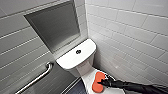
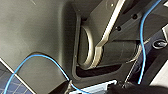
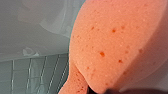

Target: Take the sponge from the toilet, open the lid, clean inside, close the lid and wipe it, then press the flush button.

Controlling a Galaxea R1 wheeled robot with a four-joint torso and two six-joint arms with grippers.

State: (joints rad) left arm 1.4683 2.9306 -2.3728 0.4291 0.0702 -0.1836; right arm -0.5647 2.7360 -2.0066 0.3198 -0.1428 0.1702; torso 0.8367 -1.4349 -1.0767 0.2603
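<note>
The white toilet [image 1: 75,56] stands in the corner, its cistern top carrying a round flush button [image 1: 78,51]. Below the cistern, the shut lid [image 1: 87,76] shows as a glossy white surface. The orange-red sponge [image 1: 98,86] lies flat on the lid. My right gripper [image 1: 102,82] reaches in from the right and is shut on the sponge at its narrow middle. In the right wrist view the sponge [image 3: 112,45] looms large and porous, pressed close against the white lid [image 3: 37,30]. My left gripper is open.
A metal grab rail [image 1: 37,78] runs along the left tiled wall, under a flat grey framed panel [image 1: 55,25]. White tiles [image 1: 130,37] close off the right side, tight against the toilet. Dark floor [image 1: 75,88] lies left of the bowl. A blue cable [image 2: 50,60] loops across my own body.
</note>
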